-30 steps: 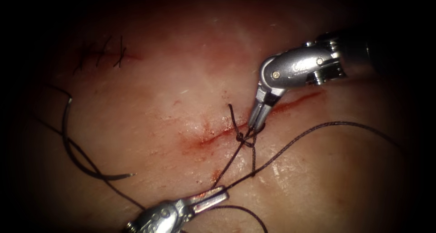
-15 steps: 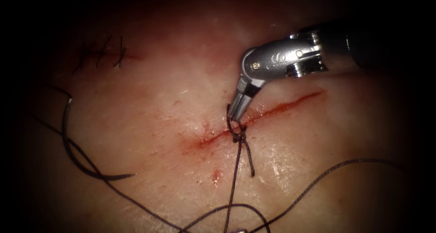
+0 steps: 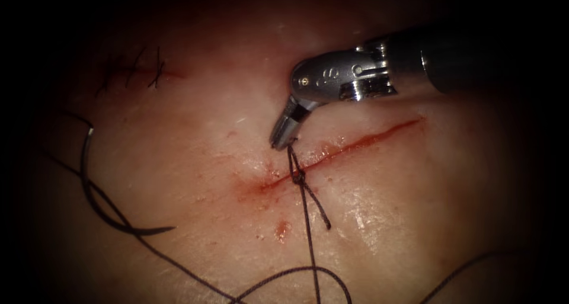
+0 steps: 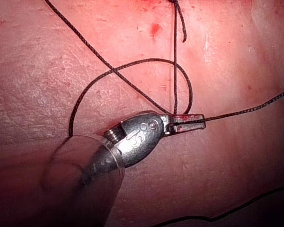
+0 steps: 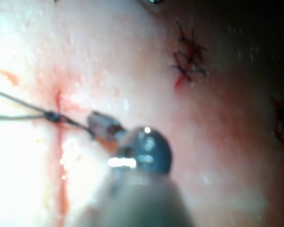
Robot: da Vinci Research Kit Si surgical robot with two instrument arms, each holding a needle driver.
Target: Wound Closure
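On the pale pink slab of pork tissue point(image 3: 195, 132) runs a thin red cut point(image 3: 349, 145), slanting from the lower left up to the right, with red fluid point(image 3: 255, 188) smeared around its lower end. Right on the cut sits a small dark knot point(image 3: 298, 175) in the dark braided thread point(image 3: 308, 233). The shiny silver right tool point(image 3: 283, 139) comes in from the right side and points down at the tissue just above the cut. Its two jaws are pressed together on a short piece of the thread that rises from the knot; the right wrist view shows this too, with the thread running from the tool's tip point(image 5: 98, 124) to the knot point(image 5: 52, 116). A short loose tail of thread point(image 3: 320, 212) hangs below the knot. A longer strand goes straight down from the knot toward the lower edge, where it crosses a wide loop of thread point(image 3: 296, 274). The left wrist view shows the silver left tool point(image 4: 188, 123) low over the tissue, its jaws closed tight on the thread point(image 4: 175, 61), which passes between them and runs on to the side. Far to the left of the cut, the thin curved steel needle point(image 3: 95, 203) lies flat on top of the tissue, held by no tool and not stuck in. Up near the top left sits a row of small dark finished stitches point(image 3: 131, 72).
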